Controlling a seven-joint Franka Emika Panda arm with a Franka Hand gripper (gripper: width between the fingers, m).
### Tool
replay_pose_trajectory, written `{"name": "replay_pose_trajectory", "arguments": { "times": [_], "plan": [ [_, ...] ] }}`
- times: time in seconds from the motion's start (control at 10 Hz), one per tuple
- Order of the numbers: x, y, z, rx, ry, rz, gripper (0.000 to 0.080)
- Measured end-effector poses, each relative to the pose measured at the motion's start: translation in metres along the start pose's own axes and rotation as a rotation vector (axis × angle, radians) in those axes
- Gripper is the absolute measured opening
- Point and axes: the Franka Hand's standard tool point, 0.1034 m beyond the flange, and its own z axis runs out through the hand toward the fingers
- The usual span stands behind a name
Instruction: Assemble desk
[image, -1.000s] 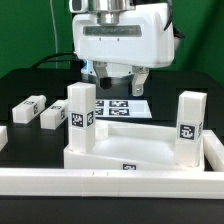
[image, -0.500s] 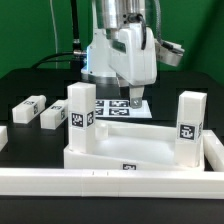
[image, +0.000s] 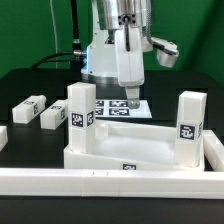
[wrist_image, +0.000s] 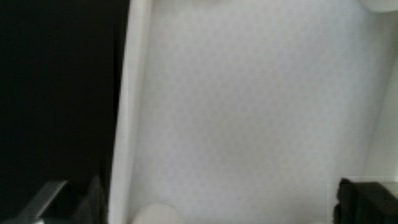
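The white desk top (image: 140, 150) lies upside down near the front of the table. Two tagged legs stand upright on it, one at the exterior view's left (image: 81, 115) and one at its right (image: 189, 125). Two more legs (image: 29, 108) (image: 57, 114) lie loose on the black table at the left. My gripper (image: 132, 100) hangs above the back edge of the desk top, touching nothing. In the wrist view the gripper (wrist_image: 210, 205) is open and empty. Its dark fingertips (wrist_image: 54, 200) stand wide apart, the left over the black table and the right over the white desk top (wrist_image: 249, 100).
The marker board (image: 115, 107) lies flat behind the desk top, beyond the gripper. A long low white rail (image: 110, 180) runs along the front, and another (image: 213, 150) runs up the exterior view's right. Black table (wrist_image: 63, 90) shows beside the desk top's edge.
The hand has turned about its vertical axis, from broadside to narrow side toward the exterior camera. It stays over the back of the desk top. The parts have not moved.
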Motion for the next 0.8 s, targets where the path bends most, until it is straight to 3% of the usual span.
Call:
{"name": "replay_pose_trajectory", "arguments": {
  "times": [0.8],
  "plan": [
    [0.014,0.028,0.057,-0.096,0.056,-0.002,0.0649]
  ]
}}
